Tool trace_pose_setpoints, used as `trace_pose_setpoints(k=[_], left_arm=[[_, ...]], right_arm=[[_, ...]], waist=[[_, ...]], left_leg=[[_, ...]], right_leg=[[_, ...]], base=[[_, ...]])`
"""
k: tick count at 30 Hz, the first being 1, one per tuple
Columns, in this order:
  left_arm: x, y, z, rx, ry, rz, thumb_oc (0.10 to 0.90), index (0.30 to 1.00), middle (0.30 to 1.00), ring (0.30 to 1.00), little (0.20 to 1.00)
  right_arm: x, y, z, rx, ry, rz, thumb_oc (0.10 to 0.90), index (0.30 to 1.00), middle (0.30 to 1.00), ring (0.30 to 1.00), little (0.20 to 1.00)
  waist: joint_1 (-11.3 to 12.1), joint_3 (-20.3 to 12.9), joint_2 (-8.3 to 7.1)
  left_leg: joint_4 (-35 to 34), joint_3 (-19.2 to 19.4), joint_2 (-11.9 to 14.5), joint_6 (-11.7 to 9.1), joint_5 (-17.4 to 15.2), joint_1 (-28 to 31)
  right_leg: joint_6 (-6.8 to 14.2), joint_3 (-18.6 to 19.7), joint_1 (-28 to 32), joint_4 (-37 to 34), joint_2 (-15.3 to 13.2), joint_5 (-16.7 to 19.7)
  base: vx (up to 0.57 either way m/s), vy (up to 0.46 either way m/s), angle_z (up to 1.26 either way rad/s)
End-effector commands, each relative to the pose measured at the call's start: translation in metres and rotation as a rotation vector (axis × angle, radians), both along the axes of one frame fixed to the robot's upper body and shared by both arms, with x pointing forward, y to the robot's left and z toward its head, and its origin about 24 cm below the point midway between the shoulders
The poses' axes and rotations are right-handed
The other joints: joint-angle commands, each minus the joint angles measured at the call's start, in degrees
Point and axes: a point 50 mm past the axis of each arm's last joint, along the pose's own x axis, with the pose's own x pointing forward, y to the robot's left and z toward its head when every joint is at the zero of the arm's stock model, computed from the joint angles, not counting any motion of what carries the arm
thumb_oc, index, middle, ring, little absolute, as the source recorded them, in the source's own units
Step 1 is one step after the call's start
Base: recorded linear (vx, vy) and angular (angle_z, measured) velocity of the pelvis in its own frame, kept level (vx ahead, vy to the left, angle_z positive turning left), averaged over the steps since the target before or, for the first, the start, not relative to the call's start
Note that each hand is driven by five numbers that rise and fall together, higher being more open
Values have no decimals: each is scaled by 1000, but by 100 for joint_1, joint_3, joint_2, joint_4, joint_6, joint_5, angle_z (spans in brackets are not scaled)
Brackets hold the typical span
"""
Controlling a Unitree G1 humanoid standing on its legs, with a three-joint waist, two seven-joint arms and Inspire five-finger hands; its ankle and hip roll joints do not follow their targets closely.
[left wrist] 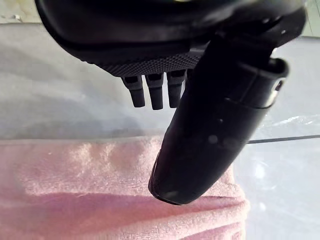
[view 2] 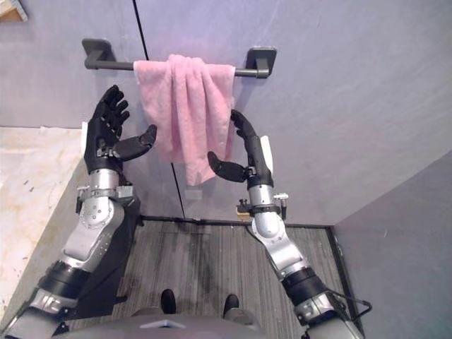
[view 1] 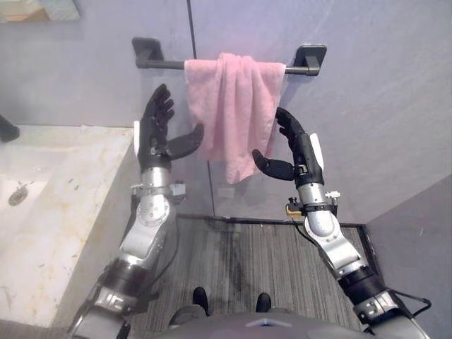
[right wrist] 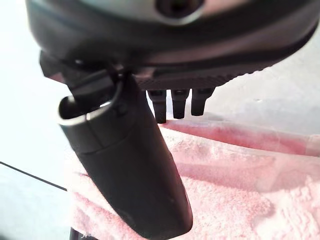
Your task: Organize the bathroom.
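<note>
You had a pink towel (view 1: 235, 113) draped over a dark towel bar (view 1: 162, 64) on the far grey wall (view 1: 367, 106), bunched toward the right end of the bar and hanging in loose uneven folds, with one longer tail dropping below the rest. The bar's two dark mounts sat at its left and right ends, and the left stretch of the bar was bare. Your left hand (view 1: 157, 127) was raised just left of the towel, palm turned toward the cloth, fingers straight and spread upward and the thumb reaching out toward the towel's left edge; you could not tell from the head views whether the thumb tip touched the cloth. In the left wrist view the thumb (left wrist: 210, 130) stood out in front of the pink fabric with the fingers straight beyond it, gripping nothing. Your right hand (view 1: 291, 148) was held up at the towel's right edge, lower than the left, fingers straight and relaxed beside the cloth and the thumb pointing left in front of the hanging fold, again holding nothing. To the near left lay a pale marble counter (view 1: 63, 212) with a sink drain (view 1: 18, 195) in it, and below you was a dark striped floor (view 1: 247, 254).
</note>
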Motion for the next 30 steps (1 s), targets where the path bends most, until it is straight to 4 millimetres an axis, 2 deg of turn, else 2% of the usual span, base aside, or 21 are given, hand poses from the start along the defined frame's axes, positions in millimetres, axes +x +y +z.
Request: trace_pose_setpoints(k=[1, 2, 5, 8, 9, 11, 23, 30], left_arm=[[22, -4, 38, 77, -162, -30, 800, 900, 900, 900, 900], [25, -4, 39, 74, -155, -34, 800, 900, 900, 900, 900], [30, -5, 40, 80, -146, -28, 742, 813, 813, 813, 813], [35, -5, 40, 77, -126, -23, 584, 575, 575, 575, 575], [36, -4, 39, 79, -125, -20, 477, 415, 415, 415, 415], [38, -3, 40, 82, -121, -19, 400, 300, 300, 300, 300], [40, 15, 47, 85, -148, 87, 400, 300, 300, 300, 300], [38, 20, 47, 32, -168, 147, 400, 300, 300, 300, 300]], right_arm=[[22, 10, 52, 61, -194, 80, 800, 900, 900, 900, 900], [25, 12, 55, 70, -186, 88, 800, 900, 900, 900, 900], [29, 15, 57, 71, -186, 94, 800, 900, 900, 900, 900], [34, 22, 63, 74, -183, 117, 800, 900, 900, 900, 900], [35, 23, 63, 75, -181, 123, 800, 900, 900, 900, 900], [36, 24, 64, 80, -176, 127, 800, 900, 900, 900, 900], [37, 25, 55, 63, -127, 149, 800, 900, 900, 900, 900], [45, 28, 68, 82, -150, 144, 800, 900, 900, 900, 900]], waist=[[-28, -640, -107], [-28, -651, -102], [-30, -657, -101], [-27, -673, -104], [-28, -677, -104], [-28, -689, -102], [-30, -690, -105], [32, -676, -136]], left_leg=[[-3, -101, -61, -62, -438, 216], [-3, -98, -68, -61, -442, 225], [-3, -100, -80, -51, -449, 231], [-3, -109, -102, -37, -467, 257], [-3, -107, -105, -35, -469, 261], [-3, -104, -110, -30, -475, 271], [-3, -93, -129, -15, -492, 307], [-3, -127, -144, -11, -502, 329]], right_leg=[[272, -147, -26, -32, -126, -67], [272, -144, -21, -32, -125, -68], [268, -130, -17, -32, -119, -72], [261, -119, 5, -32, -114, -82], [260, -118, 8, -32, -114, -84], [259, -112, 15, -32, -112, -88], [252, -92, 47, -32, -106, -100], [233, -115, 93, -32, -96, -118]], base=[[52, 27, -3], [56, 29, -2], [22, 12, 1], [32, 14, 1], [50, 18, 1], [36, 13, 0], [3, 1, 0], [5, 0, 0]])
